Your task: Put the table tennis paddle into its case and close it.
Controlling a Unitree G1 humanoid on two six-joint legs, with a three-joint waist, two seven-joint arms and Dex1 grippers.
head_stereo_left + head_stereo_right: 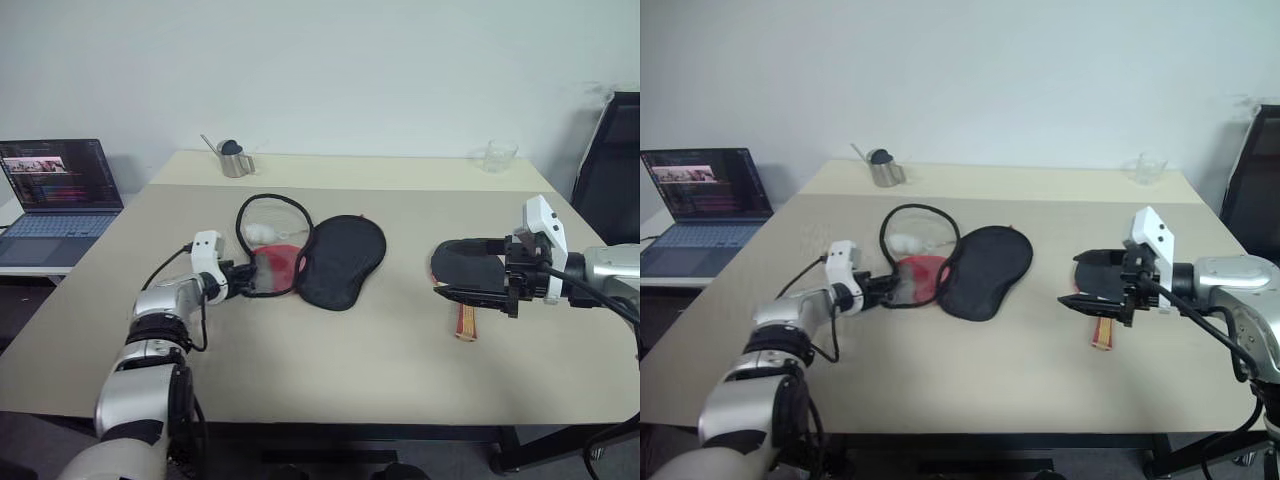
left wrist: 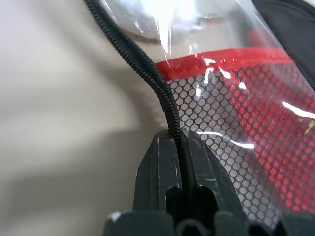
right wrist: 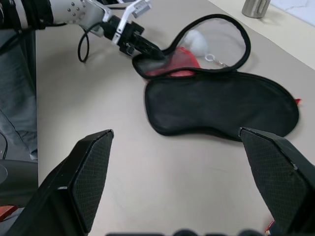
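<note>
The case [image 1: 342, 262] lies open in the middle of the table, its black fabric half on the right. Its clear and red-mesh flap [image 1: 272, 240] lies on the left, with a white ball [image 1: 262, 232] showing under the clear part. My left gripper [image 1: 243, 278] is shut on the flap's black zip rim [image 2: 165, 98] at its near left edge. My right gripper [image 1: 465, 285] hangs wide open over the table's right side, nothing between its fingers [image 3: 88, 172]. The table tennis paddle lies beneath it. Its striped handle [image 1: 466, 322] pokes out toward me, and the blade is mostly hidden by the fingers.
An open laptop [image 1: 60, 200] sits on a side table at the far left. A metal cup [image 1: 235, 160] and a clear glass [image 1: 498, 155] stand along the table's back edge. A black chair [image 1: 615, 160] is at the far right.
</note>
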